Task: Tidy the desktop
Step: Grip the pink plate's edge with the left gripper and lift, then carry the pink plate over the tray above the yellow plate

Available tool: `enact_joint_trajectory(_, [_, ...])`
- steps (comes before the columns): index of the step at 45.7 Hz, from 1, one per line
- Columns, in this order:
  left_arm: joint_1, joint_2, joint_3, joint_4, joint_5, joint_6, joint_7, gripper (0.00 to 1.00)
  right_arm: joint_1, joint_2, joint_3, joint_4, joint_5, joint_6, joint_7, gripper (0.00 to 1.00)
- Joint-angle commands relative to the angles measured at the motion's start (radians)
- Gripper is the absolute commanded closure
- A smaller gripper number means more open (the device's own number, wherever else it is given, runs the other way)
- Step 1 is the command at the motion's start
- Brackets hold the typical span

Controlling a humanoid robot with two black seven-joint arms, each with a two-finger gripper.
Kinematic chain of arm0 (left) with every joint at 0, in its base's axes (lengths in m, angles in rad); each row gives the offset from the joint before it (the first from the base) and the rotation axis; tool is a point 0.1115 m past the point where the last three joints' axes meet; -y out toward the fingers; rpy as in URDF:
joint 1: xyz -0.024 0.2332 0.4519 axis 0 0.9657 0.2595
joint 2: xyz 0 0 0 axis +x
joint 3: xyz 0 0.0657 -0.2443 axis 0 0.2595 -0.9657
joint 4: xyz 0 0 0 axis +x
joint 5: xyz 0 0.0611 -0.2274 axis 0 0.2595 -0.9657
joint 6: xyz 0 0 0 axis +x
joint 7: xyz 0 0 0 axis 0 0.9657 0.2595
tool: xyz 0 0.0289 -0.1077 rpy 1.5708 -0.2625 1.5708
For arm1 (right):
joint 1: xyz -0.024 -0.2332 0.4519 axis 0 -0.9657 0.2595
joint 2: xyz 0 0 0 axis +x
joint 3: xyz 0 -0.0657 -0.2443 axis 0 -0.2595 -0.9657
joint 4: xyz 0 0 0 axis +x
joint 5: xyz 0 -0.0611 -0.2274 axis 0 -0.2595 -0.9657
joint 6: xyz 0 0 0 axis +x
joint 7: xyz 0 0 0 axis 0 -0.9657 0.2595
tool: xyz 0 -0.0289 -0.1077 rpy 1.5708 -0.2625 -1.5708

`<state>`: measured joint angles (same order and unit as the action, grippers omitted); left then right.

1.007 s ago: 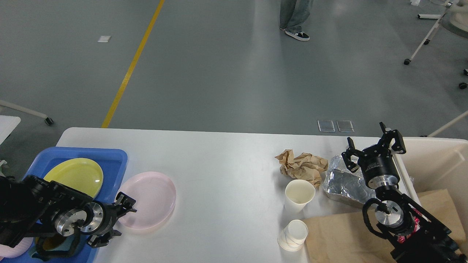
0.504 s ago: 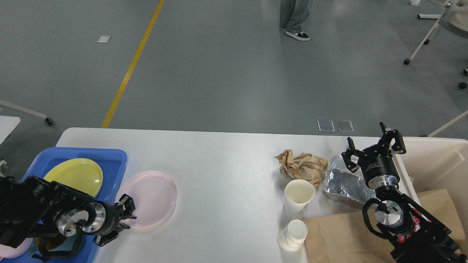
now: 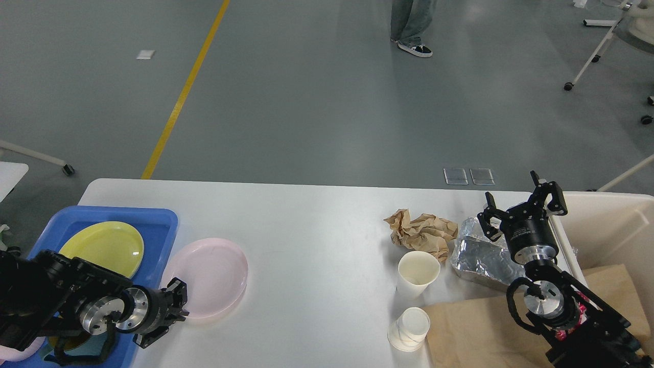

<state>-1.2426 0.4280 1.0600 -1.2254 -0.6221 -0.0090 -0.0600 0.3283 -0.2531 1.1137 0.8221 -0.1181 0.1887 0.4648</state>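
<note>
The white desktop (image 3: 317,225) carries a pink plate (image 3: 214,273) at the left, just right of a blue tray (image 3: 153,217) holding a yellow plate (image 3: 102,248). My left gripper (image 3: 175,306) sits at the pink plate's near-left rim, its fingers closed on that edge. To the right lie a crumpled brown paper (image 3: 421,234), a foil packet (image 3: 477,255), an upright paper cup (image 3: 418,273) and a stack of paper cups (image 3: 409,329). My right gripper (image 3: 518,202) points up, open and holding nothing, beside the foil packet's right end.
A beige bin (image 3: 608,225) stands at the desktop's right edge, with a flat brown paper bag (image 3: 470,332) in front of it. A person's feet (image 3: 416,48) and wheeled stands (image 3: 587,61) are on the floor beyond the table.
My left gripper has moved lower and narrowed from wide open onto the pink plate's rim. The plate has slid slightly right. The right arm has not moved.
</note>
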Motion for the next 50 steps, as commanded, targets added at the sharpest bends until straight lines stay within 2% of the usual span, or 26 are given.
enact_joint_trajectory(1, [0.005, 0.000, -0.002, 0.001, 0.004, -0.002, 0.000, 0.97, 0.000, 0.000, 0.000, 0.000, 0.000, 0.000, 0.000, 0.00])
enact_joint_trajectory(3, [0.005, 0.000, -0.002, 0.000, 0.005, -0.008, 0.000, 1.00, 0.000, 0.000, 0.000, 0.000, 0.000, 0.000, 0.000, 0.00])
enact_joint_trajectory(15, [-0.023, 0.006, 0.001, -0.019, 0.005, -0.025, 0.003, 1.00, 0.000, 0.000, 0.000, 0.000, 0.000, 0.000, 0.000, 0.00])
enact_joint_trajectory(23, [-0.127, 0.029, 0.044, -0.089, 0.015, -0.083, 0.017, 1.00, 0.000, 0.000, 0.000, 0.000, 0.000, 0.000, 0.000, 0.00])
enact_joint_trajectory(27, [-0.245, 0.067, 0.110, -0.132, 0.027, -0.138, 0.026, 1.00, 0.000, 0.000, 0.000, 0.000, 0.000, 0.000, 0.000, 0.00])
enact_joint_trajectory(28, [-0.324, 0.087, 0.150, -0.158, 0.044, -0.172, 0.038, 1.00, 0.000, 0.000, 0.000, 0.000, 0.000, 0.000, 0.000, 0.00])
enact_joint_trajectory(34, [-0.526, 0.152, 0.231, -0.233, 0.099, -0.221, 0.094, 1.00, 0.000, 0.000, 0.000, 0.000, 0.000, 0.000, 0.000, 0.00])
enact_joint_trajectory(39, [-0.705, 0.267, 0.274, -0.307, 0.175, -0.253, 0.143, 1.00, 0.000, 0.000, 0.000, 0.000, 0.000, 0.000, 0.000, 0.00])
enact_joint_trajectory(43, [-0.840, 0.339, 0.330, -0.321, 0.269, -0.342, 0.198, 1.00, 0.000, 0.000, 0.000, 0.000, 0.000, 0.000, 0.000, 0.00])
enact_joint_trajectory(50, [-1.024, 0.382, 0.443, -0.319, 0.288, -0.491, 0.201, 1.00, 0.000, 0.000, 0.000, 0.000, 0.000, 0.000, 0.000, 0.00])
